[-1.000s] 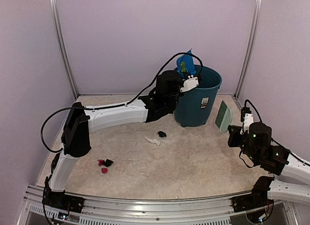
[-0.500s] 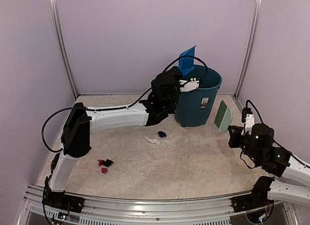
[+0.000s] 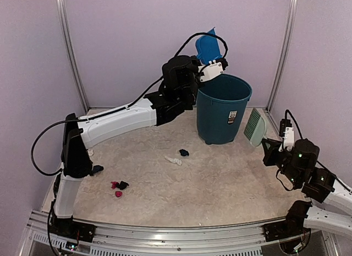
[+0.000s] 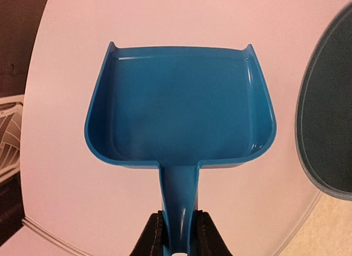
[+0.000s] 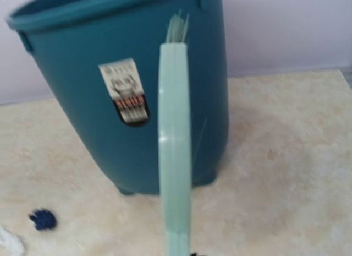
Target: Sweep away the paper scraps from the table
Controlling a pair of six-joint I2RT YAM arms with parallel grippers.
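The left hand (image 3: 212, 70) is raised at the upper centre of the overhead frame. It pinches the narrow handle of a blue plastic dustpan (image 3: 206, 47), which stands above and just left of the rim of a round teal plastic bin (image 3: 223, 110). In the left wrist view its dark fingers (image 4: 155, 237) press both sides of that handle at the bottom edge. The pan's open tray faces the camera against the lilac wall (image 4: 66, 157), and the bin's dark rim curves in at the right edge. The right hand (image 3: 275, 143), low at the right of the overhead frame, is pressed together on the handle of a pale green plastic hand brush (image 3: 254, 129). The brush's head sits just right of the bin, and whether it touches the surface cannot be told. In the right wrist view the brush runs edge-on up the middle of the frame, in front of the bin and its white label (image 5: 126, 91). The paper scraps (image 3: 119, 185) lie on the beige marbled bench (image 3: 231, 184). A white one (image 3: 172, 160) and a dark one (image 3: 183, 152) sit close together near the centre, below and left of the bin. A pink and black cluster with another pink bit (image 3: 118, 194) just under it lies at the lower left, and a dark blue bit (image 3: 97, 169) lies beside the left arm at the left. A silver metal rail (image 3: 165, 234) runs along the bottom.
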